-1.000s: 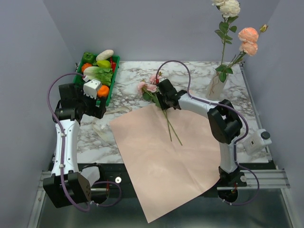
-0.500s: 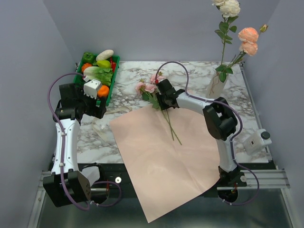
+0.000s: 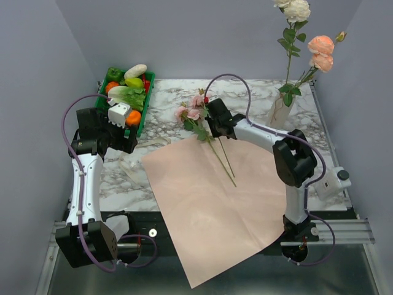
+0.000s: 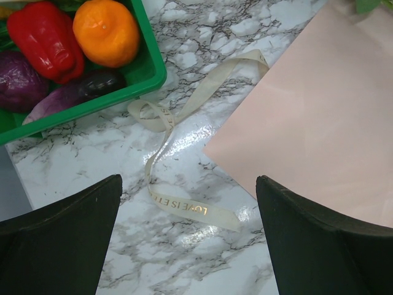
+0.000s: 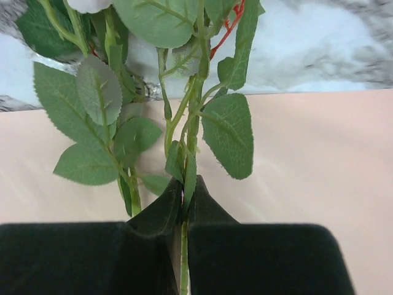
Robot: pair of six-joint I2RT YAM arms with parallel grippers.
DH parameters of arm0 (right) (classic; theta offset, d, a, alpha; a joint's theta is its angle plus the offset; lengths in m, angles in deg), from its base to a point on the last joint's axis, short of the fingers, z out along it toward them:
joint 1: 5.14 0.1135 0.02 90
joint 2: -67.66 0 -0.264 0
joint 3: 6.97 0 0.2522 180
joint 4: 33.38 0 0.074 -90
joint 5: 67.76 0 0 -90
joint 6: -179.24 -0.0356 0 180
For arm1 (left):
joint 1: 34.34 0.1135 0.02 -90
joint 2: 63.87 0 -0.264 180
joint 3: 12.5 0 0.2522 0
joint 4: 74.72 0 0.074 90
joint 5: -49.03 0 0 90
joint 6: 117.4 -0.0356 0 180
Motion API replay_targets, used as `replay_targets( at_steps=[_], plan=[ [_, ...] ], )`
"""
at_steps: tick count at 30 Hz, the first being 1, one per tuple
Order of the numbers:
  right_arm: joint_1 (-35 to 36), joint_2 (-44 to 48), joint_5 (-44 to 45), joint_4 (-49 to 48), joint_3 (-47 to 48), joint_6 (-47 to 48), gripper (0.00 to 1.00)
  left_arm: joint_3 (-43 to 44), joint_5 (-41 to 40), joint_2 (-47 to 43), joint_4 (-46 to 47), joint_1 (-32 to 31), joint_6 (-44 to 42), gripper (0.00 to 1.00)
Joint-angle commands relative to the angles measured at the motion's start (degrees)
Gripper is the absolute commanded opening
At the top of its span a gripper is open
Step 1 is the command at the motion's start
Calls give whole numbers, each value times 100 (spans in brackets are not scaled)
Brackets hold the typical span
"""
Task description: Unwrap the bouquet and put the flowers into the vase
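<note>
— Right pincer first: how does it stand?
— Closed on one thin green stem of the long-stemmed pink roses, black fingers pinching it just over the far edge of the flat salmon-pink paper sheet.
— And the blooms?
— They are past the fingertips, over the white marble table just beyond that far edge. The stems trail back across the paper.
— Do both cameras show the grip?
— Only the right wrist view does, with toothed leaves crowding the fingers. The top view hides the grip under the arm but shows a second stem close beside.
— Where is the left pincer?
— It hangs left of the paper with its jaws wide apart, holding nothing, over a loose cream ribbon.
— What else is around?
— A green plastic tray of vegetables sits beyond the paper's far left corner. The slim off-white ribbed vase stands beyond the far right corner, already holding a white rose and peach roses upright.
</note>
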Motion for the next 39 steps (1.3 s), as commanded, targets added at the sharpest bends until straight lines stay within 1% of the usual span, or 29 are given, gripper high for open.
replay_targets(
  at_steps=[1,3,4,5,6,7,8,9,10,11,12,13,14,15,16,17,19,20,21,22,23,24,25,26,28,32,39],
  plan=[
    [8,1098,720,-557,-186,291,1,119,-53,-10,-27,49,22,99],
    [8,1432,843,-899,-291,397,1,127,-53,-10,-27,40,22,99],
    [8,1799,878,-1074,-475,536,1,127,-53,-27,-35,40,22,99],
    [-1,1986,905,-1450,-546,625,1,127,-53,-19,-35,40,22,99],
    [7,2153,879,-1619,-617,686,1,136,-53,-18,-35,49,22,99],
    [8,2590,827,-1856,-835,1026,1,136,-44,-27,-35,40,22,99],
    [8,2820,774,-2546,-968,1169,1,136,-53,-36,-35,40,22,99],
    [8,3101,538,-2927,-1160,1345,1,145,-53,-19,-35,40,22,99],
    [8,3347,423,-3314,-1328,1720,1,154,-53,-18,-35,40,5,99],
    [8,3828,309,-3692,-1625,1890,1,162,-53,-18,-44,40,13,99],
    [8,4016,238,-4383,-1698,2083,1,171,-53,-1,-36,40,13,99],
    [8,4157,307,-4685,-1724,2459,1,189,-53,8,-27,49,13,99],
    [-1,4385,395,-5228,-1681,2628,1,198,-53,25,-27,40,22,99],
    [-1,4439,735,-5521,-1646,2847,1,224,-36,43,-9,40,40,99],
    [-36,4483,816,-5854,-1620,3345,1,250,-27,60,-9,40,40,99],
    [-123,4510,861,-6562,-1611,3594,1,268,-18,61,-9,40,57,99],
    [-299,4423,905,-7234,-1541,4155,1,277,34,87,35,40,75,99],
    [-552,4326,1001,-7490,-1453,4246,1,277,35,104,52,40,92,99],
    [-703,4195,1393,-7701,-1261,4290,1,277,44,122,61,40,101,99],
    [-861,3950,1667,-7651,-833,4291,1,285,44,140,61,40,110,99],
    [-1176,3826,1974,-7590,-602,4212,1,285,35,140,70,40,127,99],
    [-1318,3755,2325,-7641,-504,4159,1,285,35,166,70,40,128,99],
    [-1459,3745,2329,-7755,-616,4020,1,259,35,157,87,49,119,99],
    [-1695,3754,2225,-8078,-748,3966,1,250,26,157,88,40,101,99],
    [-1881,3632,2030,-8239,-863,3887,1,233,17,157,105,40,75,99],
    [-2215,3342,2013,-8292,-889,3825,1,250,0,210,105,40,22,99],
    [-2532,3016,2030,-8240,-1161,3570,1,268,-18,333,167,49,5,99]
  ],
)
